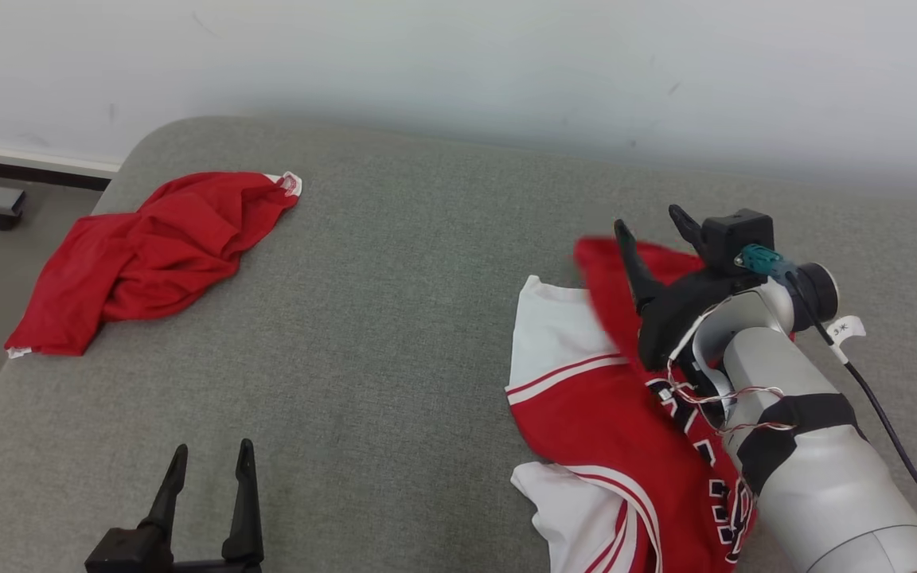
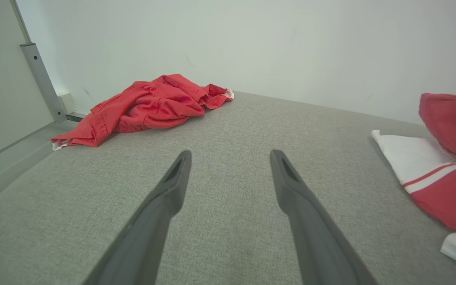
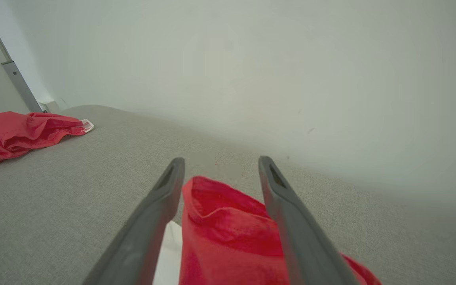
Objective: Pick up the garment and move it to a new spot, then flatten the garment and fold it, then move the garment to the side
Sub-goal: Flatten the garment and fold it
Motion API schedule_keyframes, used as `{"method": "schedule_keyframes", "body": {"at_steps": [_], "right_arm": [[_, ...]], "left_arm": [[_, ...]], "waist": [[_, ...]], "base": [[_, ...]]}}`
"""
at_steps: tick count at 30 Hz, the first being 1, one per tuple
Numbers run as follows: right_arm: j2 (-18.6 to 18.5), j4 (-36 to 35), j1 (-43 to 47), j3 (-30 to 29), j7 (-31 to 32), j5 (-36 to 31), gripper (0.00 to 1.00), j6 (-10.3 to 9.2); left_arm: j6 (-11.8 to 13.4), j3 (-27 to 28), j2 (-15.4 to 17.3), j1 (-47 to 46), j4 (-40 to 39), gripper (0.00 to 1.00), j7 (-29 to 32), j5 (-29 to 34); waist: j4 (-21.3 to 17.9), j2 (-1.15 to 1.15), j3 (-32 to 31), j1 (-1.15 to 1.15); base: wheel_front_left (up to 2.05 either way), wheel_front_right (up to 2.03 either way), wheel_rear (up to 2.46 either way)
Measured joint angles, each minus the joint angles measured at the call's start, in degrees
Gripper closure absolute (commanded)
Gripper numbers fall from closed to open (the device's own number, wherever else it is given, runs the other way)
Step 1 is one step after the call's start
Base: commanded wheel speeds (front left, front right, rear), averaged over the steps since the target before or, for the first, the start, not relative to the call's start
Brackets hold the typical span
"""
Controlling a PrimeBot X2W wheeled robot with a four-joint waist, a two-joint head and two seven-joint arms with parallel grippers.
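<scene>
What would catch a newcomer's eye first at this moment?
The red-and-white jersey lies rumpled at the right of the grey cushioned surface, with the right gripper over it, fingers spread and a red fold rising between them. A crumpled red garment sits at the far left corner, and the left gripper hangs open over bare cushion near the front.

Dark, white-edged lettering point(image 1: 719, 489) on my red and white jersey point(image 1: 586, 406) at four o'clock, mostly hidden behind my right forearm point(image 1: 809, 461), unreadable, small white tag point(image 1: 844, 328) on my wrist cable point(image 1: 880, 414) at three o'clock, marks too small, white label point(image 1: 290, 184) on red garment point(image 1: 148, 263) at ten o'clock, illegible
</scene>
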Motion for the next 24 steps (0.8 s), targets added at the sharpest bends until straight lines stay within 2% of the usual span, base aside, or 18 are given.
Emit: {"method": "schedule_keyframes", "body": {"at_steps": [7, 12, 18, 24], "right_arm": [[-1.9, 1.9, 0.0, 1.5, -4.0, 2.4, 0.00, 0.00], [-4.4, -1.7, 2.1, 1.2, -5.6, 4.1, 0.00, 0.00], [-7.7, -12.1, 8.3, -3.6, -5.8, 4.6, 0.00, 0.00], [-7.5, -24.3, 19.2, -10.0, -5.8, 2.5, 0.00, 0.00]], "left_arm": [[0.0, 1.1, 0.0, 0.8, 0.1, 0.00, 0.0, 0.3], [-0.3, 2.4, 0.0, 2.2, -0.4, 0.00, 0.0, 0.4], [-0.3, 3.5, 0.1, 3.3, -1.4, 0.00, 0.0, 0.9], [-0.1, 4.3, 0.1, 5.0, -2.6, 0.00, 0.0, 1.6]], "waist": [[-2.1, 0.00, -1.5, 0.00], [-4.7, 0.00, -2.9, 0.00], [-8.3, 0.00, -4.1, 0.00], [-11.4, 0.00, -5.0, -0.01]], "base": [[0.00, 0.00, 0.00], [0.00, 0.00, 0.00], [0.00, 0.00, 0.00], [0.00, 0.00, 0.00]]}}
